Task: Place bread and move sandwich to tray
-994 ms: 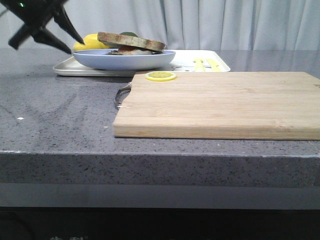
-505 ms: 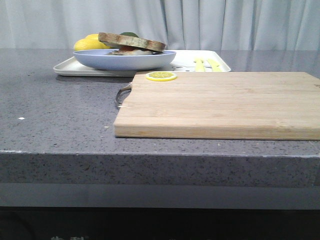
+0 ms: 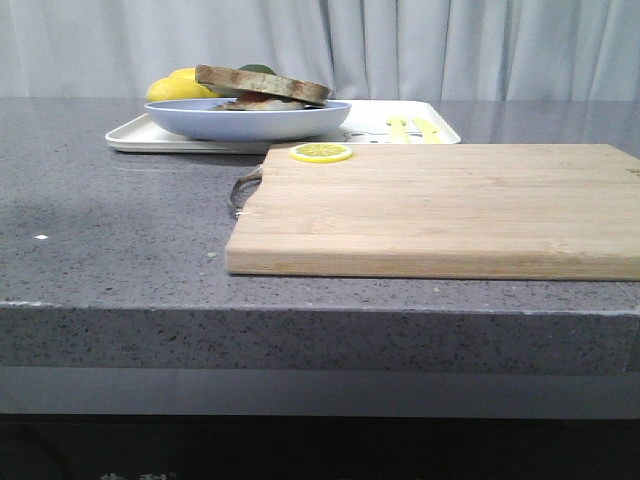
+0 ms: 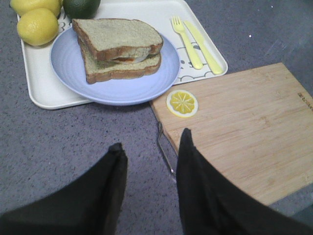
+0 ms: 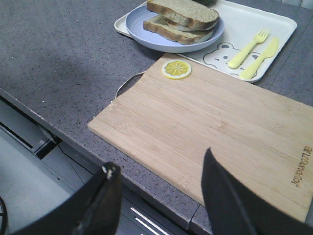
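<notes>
- Grey speckled surface [image 3: 120,230] with a pale curtain behind; a wooden cutting board [image 3: 450,205] lies toward the front right.
- Tray [image 4: 41,85] sits at the back left. On it: a pale-blue plate [image 4: 117,88], lemons [image 4: 36,25], a dark green fruit [image 4: 80,6], and a yellow fork and knife [image 4: 195,39].
- Sandwich [image 4: 120,68] rests on the plate; the bread [image 4: 117,36] lies on top as the upper slice, with egg and orange yolk showing between the slices. The plate overhangs the tray's front rim.
- A lemon slice [image 4: 182,103] lies on the board's corner, at about 4 o'clock from the plate in the front view.
- Left gripper [image 4: 149,156]: fingers spread, holding nothing, hovering above the surface near the board's metal handle [image 4: 165,154].
- Right gripper [image 5: 159,183]: fingers spread, holding nothing, above the board's near edge.
- Neither arm shows in the front view.
- Judgement: both parts of the task look done. For the step in hand, keep both arms high and clear of the plate rim, and leave the stack alone so the upper slice does not slide.
</notes>
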Motion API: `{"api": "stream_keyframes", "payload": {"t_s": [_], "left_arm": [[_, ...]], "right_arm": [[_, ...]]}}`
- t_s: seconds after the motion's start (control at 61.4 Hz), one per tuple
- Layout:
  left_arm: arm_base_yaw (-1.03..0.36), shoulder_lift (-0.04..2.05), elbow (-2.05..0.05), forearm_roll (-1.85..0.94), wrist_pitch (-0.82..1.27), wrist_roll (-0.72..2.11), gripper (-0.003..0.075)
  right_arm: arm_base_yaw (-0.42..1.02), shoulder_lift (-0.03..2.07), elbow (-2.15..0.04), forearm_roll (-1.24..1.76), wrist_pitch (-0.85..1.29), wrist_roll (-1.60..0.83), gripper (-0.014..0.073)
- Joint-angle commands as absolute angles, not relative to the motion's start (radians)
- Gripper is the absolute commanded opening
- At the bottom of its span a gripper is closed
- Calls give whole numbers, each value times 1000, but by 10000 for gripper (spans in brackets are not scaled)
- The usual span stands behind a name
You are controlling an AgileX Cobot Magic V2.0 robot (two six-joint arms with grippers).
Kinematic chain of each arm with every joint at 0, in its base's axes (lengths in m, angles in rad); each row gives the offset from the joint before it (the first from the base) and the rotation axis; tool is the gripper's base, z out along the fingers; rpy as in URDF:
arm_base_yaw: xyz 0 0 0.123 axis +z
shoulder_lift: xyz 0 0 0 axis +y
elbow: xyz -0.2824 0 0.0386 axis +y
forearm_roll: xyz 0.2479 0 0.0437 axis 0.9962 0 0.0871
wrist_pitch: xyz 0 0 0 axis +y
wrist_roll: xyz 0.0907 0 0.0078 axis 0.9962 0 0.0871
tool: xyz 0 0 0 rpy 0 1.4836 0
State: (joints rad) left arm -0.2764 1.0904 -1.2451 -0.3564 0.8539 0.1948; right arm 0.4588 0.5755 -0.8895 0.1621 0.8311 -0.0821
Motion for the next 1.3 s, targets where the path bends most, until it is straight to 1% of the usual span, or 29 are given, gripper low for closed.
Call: {"api": "stream_keyframes", "payload": {"t_s": [0.0,0.228,0.375,0.505,0.652,0.717,0.766,0.799,0.831,0.913,0.962,1.027,1.043,1.092,1.287], "left_arm": [[-288,967,-1176,-366,764,243,260],[-288,701,-938,-365,721,343,260],[-288,540,-820,-365,673,349,260],[-288,453,-757,-365,661,349,260],[-288,422,-719,-353,640,349,258],[-288,422,-719,-353,637,349,238],[-288,422,-719,-353,633,349,200],[-288,422,-719,-353,627,349,149],[-288,422,-719,-353,619,349,118],[-288,422,-719,-353,606,349,22],[-288,422,-719,-353,595,349,-20],[-288,422,-719,-353,586,349,-20],[-288,422,-719,-353,584,349,-20],[-288,422,-719,-353,574,349,-20],[-288,422,-719,-353,574,349,-20]], "right_arm": [[454,577,-911,161,764,-86,402],[454,577,-911,161,764,-86,402],[454,577,-911,161,764,-86,402],[454,577,-911,161,765,-86,402],[454,577,-911,161,772,-86,390],[454,577,-911,161,775,-86,342],[454,577,-911,161,777,-86,284],[454,577,-911,161,780,-86,216],[454,577,-911,161,781,-86,168],[454,577,-911,161,785,-86,66],[454,577,-911,161,790,-86,8],[454,577,-911,161,796,-86,-64],[454,577,-911,161,798,-86,-75],[454,577,-911,161,804,-86,-64],[454,577,-911,160,807,-86,-69]]}}
